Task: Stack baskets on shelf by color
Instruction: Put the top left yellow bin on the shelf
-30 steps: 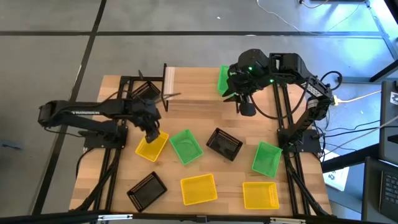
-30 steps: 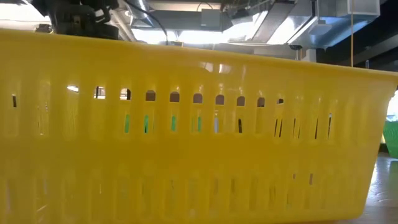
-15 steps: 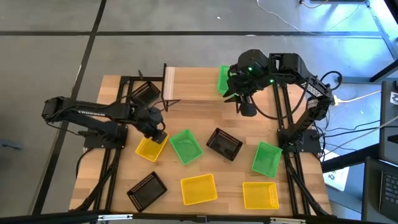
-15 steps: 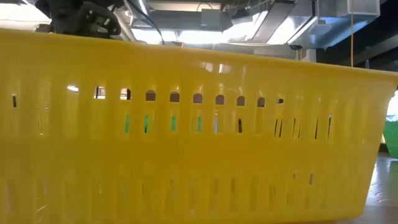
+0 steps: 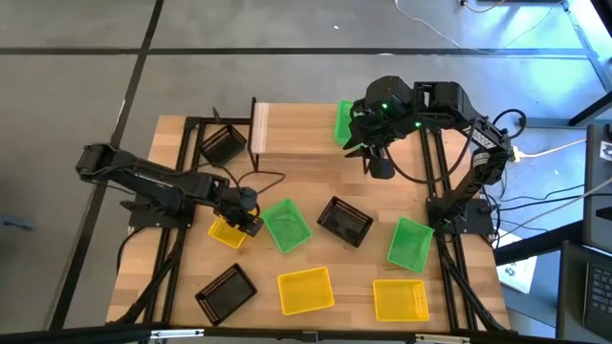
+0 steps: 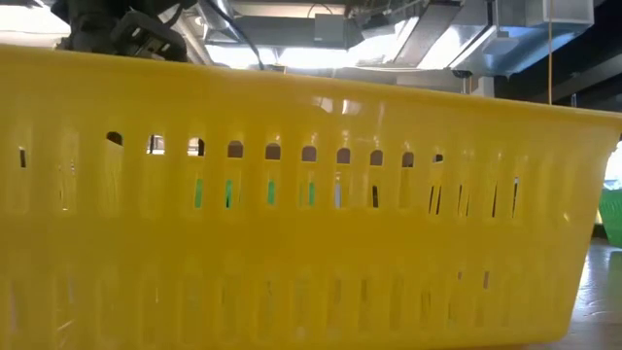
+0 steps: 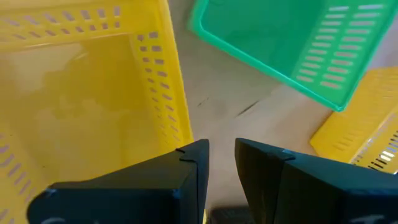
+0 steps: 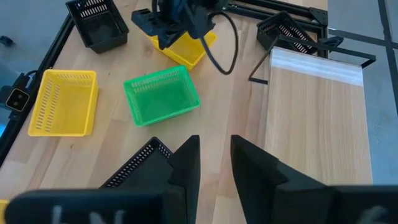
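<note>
Wooden tabletop (image 5: 306, 182) littered with mesh baskets. Yellow basket (image 5: 228, 230), slotted sloped walls, not yet gripped, its right rim near left gripper (image 5: 251, 222); fingers narrowly parted, nothing between them in wrist view. Arm was higher earlier. Right gripper (image 5: 380, 168) parked near shelf (image 5: 296, 134), fingers slightly spread, nothing held.

Wooden table (image 5: 316, 182). Shelf (image 5: 296, 134) at its far edge, plank top bare; black basket (image 5: 224, 145) beside its left end. Lying on table: yellow baskets (image 5: 229, 230), (image 5: 305, 290), (image 5: 401, 299); green baskets (image 5: 287, 225), (image 5: 410, 243); black baskets (image 5: 344, 221), (image 5: 226, 291). Another green basket (image 5: 342, 122) at shelf's right end, tilted.
</note>
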